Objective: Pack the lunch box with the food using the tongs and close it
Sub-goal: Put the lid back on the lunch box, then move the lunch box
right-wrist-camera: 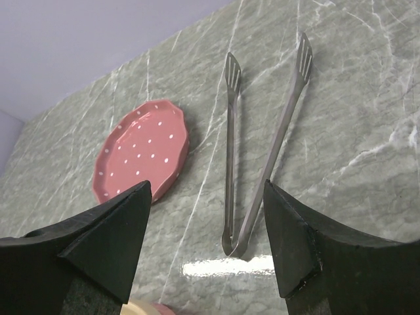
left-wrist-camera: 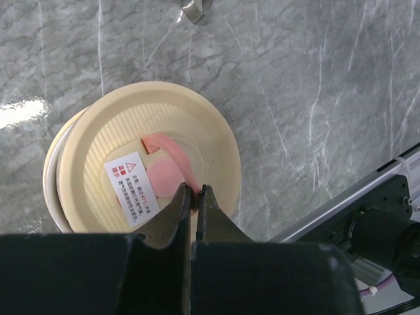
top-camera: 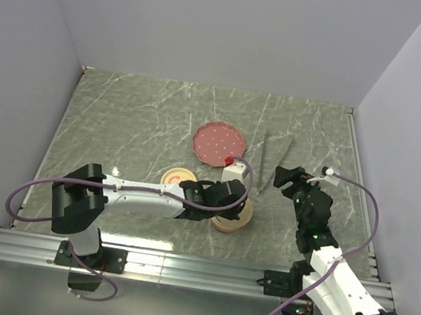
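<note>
The round cream lunch box (top-camera: 234,223) stands near the front of the table with its cream lid (left-wrist-camera: 131,125) lying on it. My left gripper (left-wrist-camera: 195,191) (top-camera: 224,201) is shut on the lid's thin pink tab (left-wrist-camera: 172,152) near the lid's centre. The tongs (right-wrist-camera: 262,151) (top-camera: 267,162) lie flat on the marble, arms spread away from me. Their joined end (right-wrist-camera: 234,246) lies well below the fingers of my right gripper (right-wrist-camera: 207,186) (top-camera: 288,177), which is open and hovers above without touching. No food is in view.
An empty pink dotted plate (top-camera: 218,144) (right-wrist-camera: 141,157) lies left of the tongs. A second cream round lid (top-camera: 178,178) rests left of the lunch box. The metal rail (left-wrist-camera: 367,197) runs along the table's near edge. Walls close in the back and sides.
</note>
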`<action>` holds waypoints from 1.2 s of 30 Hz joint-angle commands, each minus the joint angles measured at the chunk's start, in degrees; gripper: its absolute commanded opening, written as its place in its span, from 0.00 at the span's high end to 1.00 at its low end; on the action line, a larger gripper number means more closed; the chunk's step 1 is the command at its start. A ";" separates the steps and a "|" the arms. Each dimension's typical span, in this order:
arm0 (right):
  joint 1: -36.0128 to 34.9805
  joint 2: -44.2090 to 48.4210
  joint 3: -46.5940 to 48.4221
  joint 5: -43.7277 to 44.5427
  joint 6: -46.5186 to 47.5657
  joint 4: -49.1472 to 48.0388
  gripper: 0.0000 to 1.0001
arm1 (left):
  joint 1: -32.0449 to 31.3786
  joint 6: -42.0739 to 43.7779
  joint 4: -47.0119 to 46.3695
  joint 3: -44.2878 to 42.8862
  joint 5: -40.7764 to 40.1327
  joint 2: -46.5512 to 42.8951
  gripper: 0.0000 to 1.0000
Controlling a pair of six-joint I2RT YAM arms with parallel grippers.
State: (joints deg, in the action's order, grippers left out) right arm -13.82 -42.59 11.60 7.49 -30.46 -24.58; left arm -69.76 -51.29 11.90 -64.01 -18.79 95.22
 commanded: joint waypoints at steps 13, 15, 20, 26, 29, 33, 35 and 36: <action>0.55 -1.09 -0.17 -0.72 -0.04 -2.40 0.24 | -1.08 -4.70 5.58 3.10 -8.54 -3.20 1.00; 0.47 -1.09 -0.17 -0.89 -0.04 -2.32 0.24 | -1.08 -4.79 6.29 2.84 -9.07 -3.02 1.00; 0.47 -0.57 -0.26 -0.89 -0.13 -2.23 0.25 | -1.08 -4.52 3.93 4.06 -7.23 -2.67 1.00; 0.55 0.22 -0.69 -0.81 -0.22 -1.88 0.24 | -0.47 -4.44 2.43 4.24 -5.65 0.14 1.00; 0.47 0.58 -0.78 -0.89 -0.13 -1.88 0.24 | 0.23 -4.08 1.29 4.15 -4.16 1.98 1.00; 0.55 -0.21 -0.61 -1.42 -0.04 -2.14 0.25 | 1.55 -4.43 -0.12 5.12 -2.57 4.18 1.00; 0.47 -0.56 -0.52 -1.60 -0.04 -2.32 0.24 | 2.25 -5.05 -0.56 6.60 -2.66 4.36 1.00; 0.55 -0.74 -0.35 -1.60 0.05 -2.49 0.25 | 3.21 -5.22 -0.91 7.22 -2.57 4.10 1.00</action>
State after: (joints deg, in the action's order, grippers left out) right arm -13.72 -42.98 11.53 6.15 -30.44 -24.80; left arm -68.99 -56.23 6.70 -60.64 -21.71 96.14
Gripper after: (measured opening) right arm 0.757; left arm 0.036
